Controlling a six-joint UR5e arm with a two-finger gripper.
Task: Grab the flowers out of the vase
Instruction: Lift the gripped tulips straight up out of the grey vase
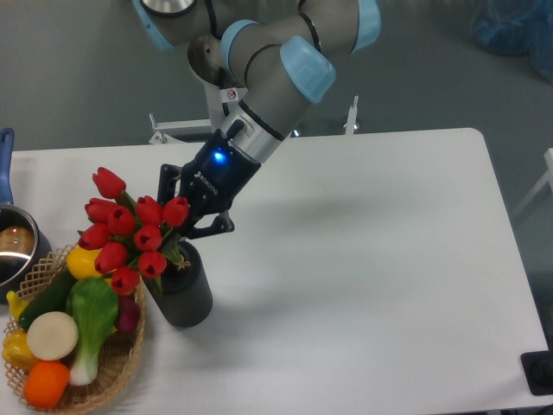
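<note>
Surface (363, 259): white, carrying everything described here. Basket (121, 367) of toy vegetables: below-left of the claw, beside the vase. Vase (184, 294): dark, ribbed, upright, directly below the claw. Flowers (130, 233): red tulip bunch, heads just left of the claw, stems running down into the vase mouth.

Handling, judged: light bunch, probably artificial; flexible stems, heads easily crushed or splayed. Take hold on the gathered stems just below the heads, above the vase rim; avoid squeezing buds. Lift straight along the vase axis to prevent tipping the vase.

Claw (180, 226): tilted down-left, fingers either side of the stem cluster at the rightmost buds. Appears closed on the flowers; exact contact hidden by buds and leaves.
</note>
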